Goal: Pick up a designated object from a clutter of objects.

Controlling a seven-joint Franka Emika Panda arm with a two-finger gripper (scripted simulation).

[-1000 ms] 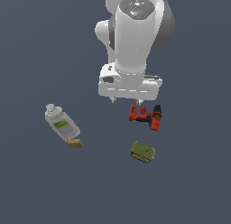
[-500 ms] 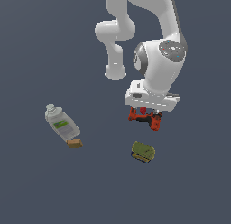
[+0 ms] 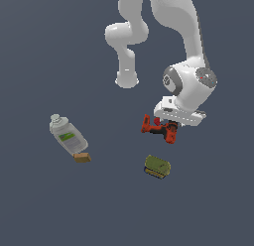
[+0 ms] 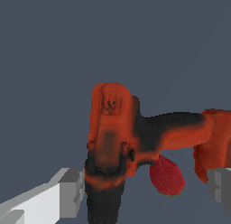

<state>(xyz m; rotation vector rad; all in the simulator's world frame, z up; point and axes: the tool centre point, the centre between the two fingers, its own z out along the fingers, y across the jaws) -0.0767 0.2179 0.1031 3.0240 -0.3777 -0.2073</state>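
Observation:
The red-orange power drill (image 3: 158,129) with black parts lies on the dark grey floor, right of centre in the exterior view. My gripper (image 3: 171,127) has come down over its right part, and the white hand hides that end. In the wrist view the drill (image 4: 116,133) takes up the middle and lower right of the picture and lies between my two grey fingers (image 4: 63,196). The jaws stand wide apart on either side of it, so the gripper (image 4: 144,191) is open. The drill rests on the floor.
A clear bottle with a green-white label (image 3: 67,135) lies at the exterior view's left, with a tiny tan block (image 3: 82,157) touching its lower end. An olive-green squat can (image 3: 157,166) sits just in front of the drill.
The arm has swung to the exterior view's right and come down, from above and left of the drill to straddling it. The objects have not moved.

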